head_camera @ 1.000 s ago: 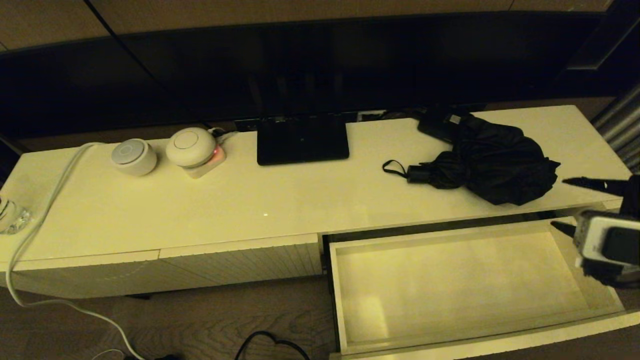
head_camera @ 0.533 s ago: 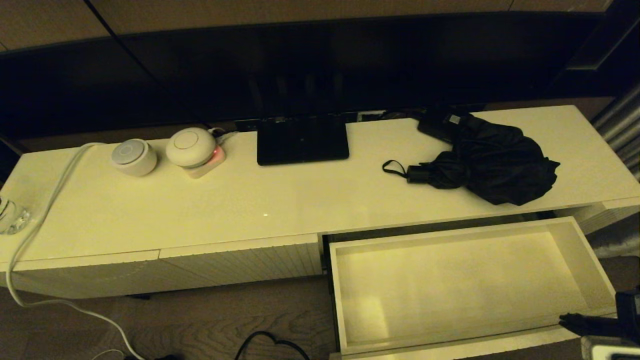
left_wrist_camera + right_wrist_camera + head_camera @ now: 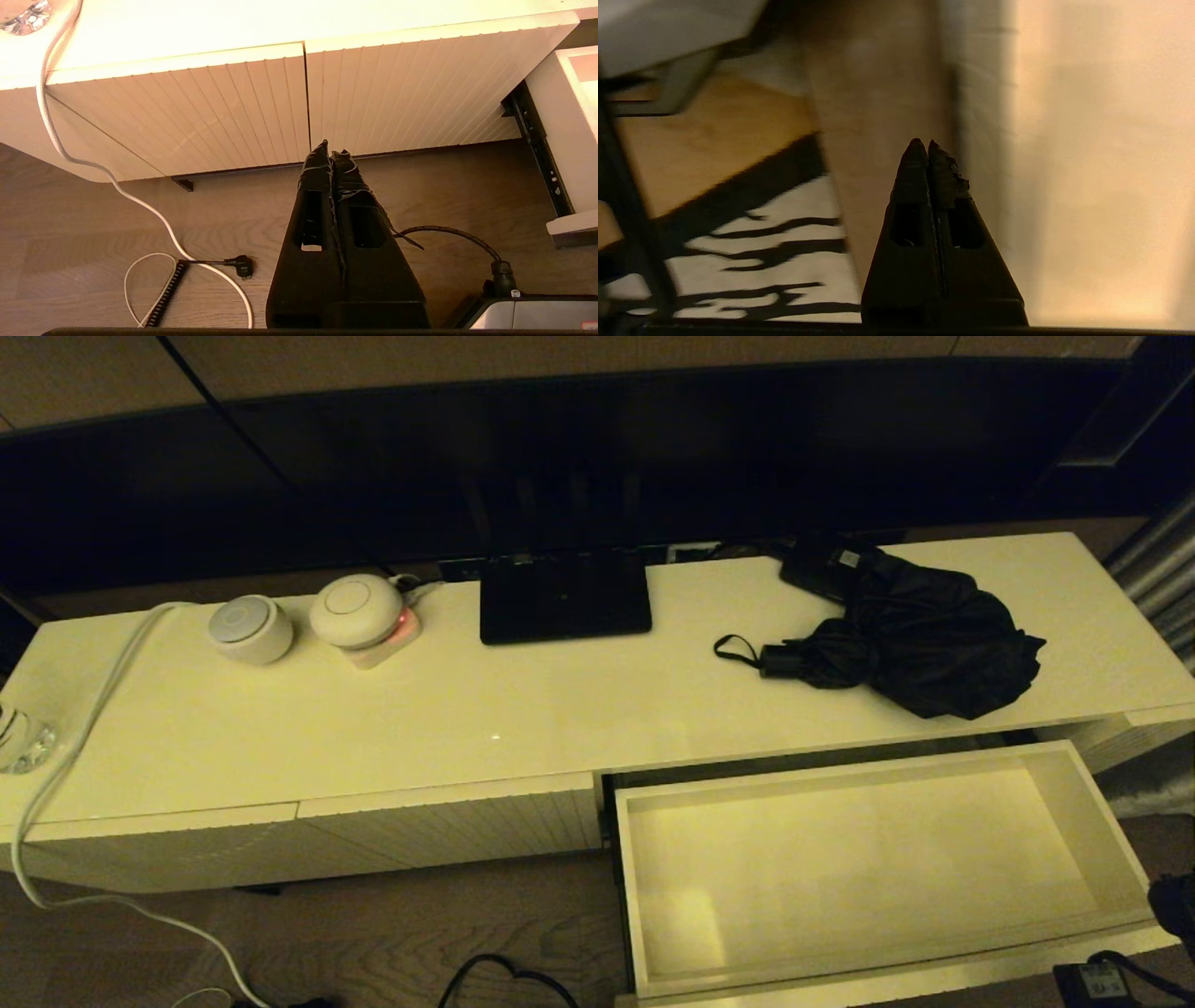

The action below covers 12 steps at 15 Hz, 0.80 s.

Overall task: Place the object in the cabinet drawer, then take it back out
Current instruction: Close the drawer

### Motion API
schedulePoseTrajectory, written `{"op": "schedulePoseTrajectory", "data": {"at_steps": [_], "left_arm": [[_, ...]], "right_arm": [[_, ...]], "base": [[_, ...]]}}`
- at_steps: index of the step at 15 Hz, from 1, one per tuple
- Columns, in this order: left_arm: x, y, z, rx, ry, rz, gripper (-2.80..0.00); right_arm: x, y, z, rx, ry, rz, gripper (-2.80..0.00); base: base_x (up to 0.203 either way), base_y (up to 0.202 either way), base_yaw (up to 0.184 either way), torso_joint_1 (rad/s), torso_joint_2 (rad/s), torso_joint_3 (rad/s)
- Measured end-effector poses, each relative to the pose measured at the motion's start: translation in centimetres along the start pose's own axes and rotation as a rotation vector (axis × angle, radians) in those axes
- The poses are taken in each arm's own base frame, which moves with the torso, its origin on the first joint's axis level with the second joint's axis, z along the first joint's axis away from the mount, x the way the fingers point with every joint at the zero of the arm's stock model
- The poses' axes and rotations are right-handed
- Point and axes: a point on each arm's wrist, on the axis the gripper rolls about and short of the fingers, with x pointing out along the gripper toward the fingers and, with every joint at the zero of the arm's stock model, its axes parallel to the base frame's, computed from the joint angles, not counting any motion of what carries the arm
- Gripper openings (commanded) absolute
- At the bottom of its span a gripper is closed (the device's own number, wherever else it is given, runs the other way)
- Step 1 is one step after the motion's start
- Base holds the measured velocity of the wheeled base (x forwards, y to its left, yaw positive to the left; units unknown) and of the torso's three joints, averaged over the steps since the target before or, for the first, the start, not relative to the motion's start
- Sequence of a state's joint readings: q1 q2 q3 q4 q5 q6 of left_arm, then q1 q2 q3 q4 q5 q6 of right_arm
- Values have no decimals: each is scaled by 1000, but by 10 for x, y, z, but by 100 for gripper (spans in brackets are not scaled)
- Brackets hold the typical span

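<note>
The black compact umbrella (image 3: pixel 924 639) lies on the cabinet top at the right, its short handle (image 3: pixel 782 661) and wrist loop (image 3: pixel 733 649) pointing left. In front of it the cabinet drawer (image 3: pixel 1106 821) is pulled out and holds nothing. Only a dark bit of my right arm (image 3: pixel 1178 903) shows at the head view's lower right corner, beyond the drawer's front corner. My right gripper (image 3: pixel 923 143) is shut and holds nothing. My left gripper (image 3: pixel 331 151) is shut too, parked low over the floor before the ribbed left panels (image 3: pixel 224 107).
A black stand (image 3: pixel 565 597) sits mid-back on the top. Two round white devices (image 3: pixel 250 628) (image 3: pixel 357 609) and a white cable (image 3: pixel 84 728) are at the left. A small black labelled box (image 3: pixel 826 569) lies behind the umbrella. Cables and a plug (image 3: pixel 240 266) lie on the floor.
My right arm has dropped from beside the drawer's right end down to the head view's lower right corner, almost out of sight. Umbrella and drawer have not moved.
</note>
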<state>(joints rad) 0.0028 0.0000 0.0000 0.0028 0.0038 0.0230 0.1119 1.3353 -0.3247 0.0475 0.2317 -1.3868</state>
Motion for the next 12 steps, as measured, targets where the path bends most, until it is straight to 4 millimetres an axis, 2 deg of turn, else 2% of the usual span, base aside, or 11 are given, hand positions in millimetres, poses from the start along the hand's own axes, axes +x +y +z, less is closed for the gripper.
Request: {"op": "schedulePoseTrajectory", "data": {"at_steps": [4, 9, 12], "left_arm": [[0, 0, 0, 0, 0, 0, -280], [0, 0, 0, 0, 0, 0, -280], [0, 0, 0, 0, 0, 0, -280]], "right_arm": [[18, -4, -3, 12, 10, 82, -280], [45, -30, -5, -19, -9, -36, -280], [54, -48, -4, -44, -18, -131, -280]], "base": [[0, 0, 0, 0, 0, 0], [0, 0, 0, 0, 0, 0], [0, 0, 0, 0, 0, 0]]}}
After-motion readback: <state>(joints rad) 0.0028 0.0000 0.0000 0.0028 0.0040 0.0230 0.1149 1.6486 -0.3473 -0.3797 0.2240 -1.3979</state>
